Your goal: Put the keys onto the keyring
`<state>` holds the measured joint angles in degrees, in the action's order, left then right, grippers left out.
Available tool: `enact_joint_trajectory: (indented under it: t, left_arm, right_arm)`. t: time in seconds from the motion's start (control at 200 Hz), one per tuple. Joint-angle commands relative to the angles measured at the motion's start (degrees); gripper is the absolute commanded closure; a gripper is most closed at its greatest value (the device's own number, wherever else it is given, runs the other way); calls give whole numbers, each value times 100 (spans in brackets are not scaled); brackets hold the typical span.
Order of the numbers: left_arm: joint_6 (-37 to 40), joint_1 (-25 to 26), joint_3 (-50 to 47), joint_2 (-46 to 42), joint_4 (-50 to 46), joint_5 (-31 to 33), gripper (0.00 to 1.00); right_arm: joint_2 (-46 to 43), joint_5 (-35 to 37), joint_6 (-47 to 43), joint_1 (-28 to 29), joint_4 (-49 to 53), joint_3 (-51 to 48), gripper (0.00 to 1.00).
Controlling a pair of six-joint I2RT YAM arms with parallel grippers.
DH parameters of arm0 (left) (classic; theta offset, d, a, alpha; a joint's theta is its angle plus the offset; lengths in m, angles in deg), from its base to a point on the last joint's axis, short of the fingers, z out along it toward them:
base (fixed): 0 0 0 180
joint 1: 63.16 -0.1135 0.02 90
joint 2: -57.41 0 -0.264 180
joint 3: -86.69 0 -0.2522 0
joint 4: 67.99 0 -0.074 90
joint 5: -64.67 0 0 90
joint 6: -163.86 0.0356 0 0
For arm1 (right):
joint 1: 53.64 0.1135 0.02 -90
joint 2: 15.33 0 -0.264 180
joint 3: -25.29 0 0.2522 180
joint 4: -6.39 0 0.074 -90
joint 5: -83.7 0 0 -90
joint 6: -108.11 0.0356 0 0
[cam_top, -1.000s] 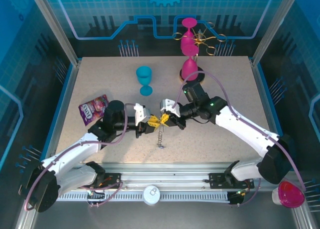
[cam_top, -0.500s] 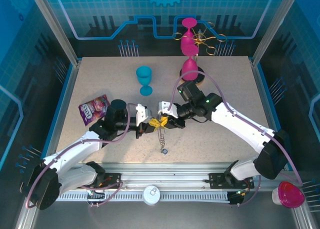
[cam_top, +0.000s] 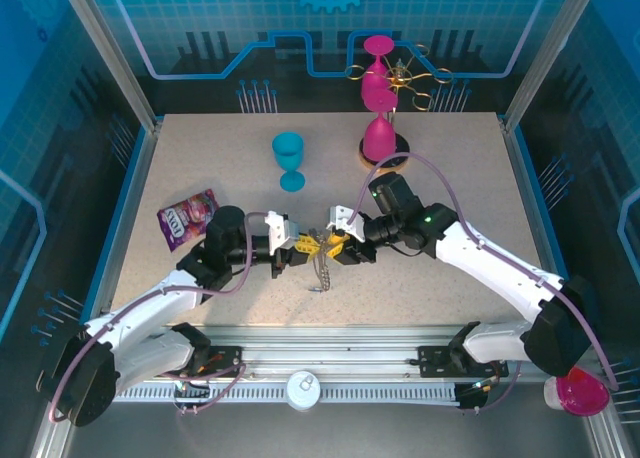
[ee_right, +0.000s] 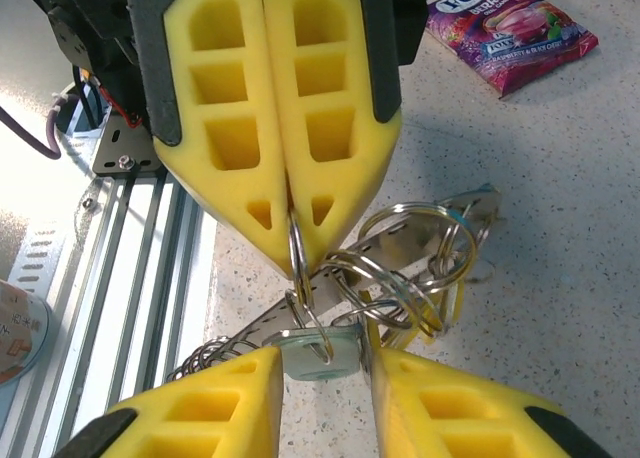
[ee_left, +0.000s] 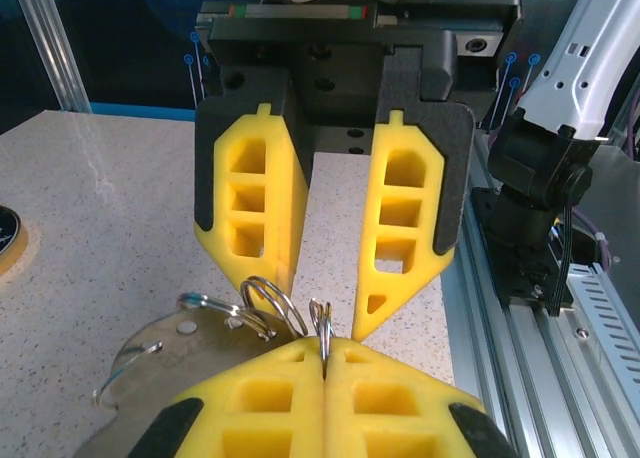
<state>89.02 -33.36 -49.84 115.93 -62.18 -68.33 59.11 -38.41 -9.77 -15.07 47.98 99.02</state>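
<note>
My left gripper (ee_right: 290,240) is pressed fully shut on one thin loop of the keyring (ee_right: 385,283). My right gripper (ee_right: 325,373) stands partly apart around a small grey piece, which I judge loose. I should hold the ring steady and work a key tip into its split. The bunch of wire rings, silvery keys (ee_right: 400,236) and dangling chain (cam_top: 321,274) hangs nearer me than the blue goblet (cam_top: 289,158).

silvery keyring (ee_right: 395,283), blue goblet (cam_top: 289,156), purple snack packet (cam_top: 187,216), speckled beige table (cam_top: 200,158).
</note>
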Motion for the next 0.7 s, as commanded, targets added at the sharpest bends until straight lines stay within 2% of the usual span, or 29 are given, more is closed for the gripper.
enact_joint_trajectory:
  t: [0.0,0.135,0.285,0.61,0.695]
  left_arm:
    - [-157,26,-106,-148,554,-185,100]
    - [-131,32,-115,-183,537,-155,100]
    - [-191,28,-114,-157,615,-217,100]
    - [-689,34,-238,-35,1513,-169,100]
    - [-581,27,-282,-33,1484,-5,100]
  right_arm:
    - [-79,-132,189,-24,-211,-73,75]
    - [-90,-132,172,-25,-155,-86,91]
    - [-29,-246,224,-25,-233,-92,100]
    - [194,-481,460,63,-553,-109,100]
    - [103,-402,551,65,-658,-171,87]
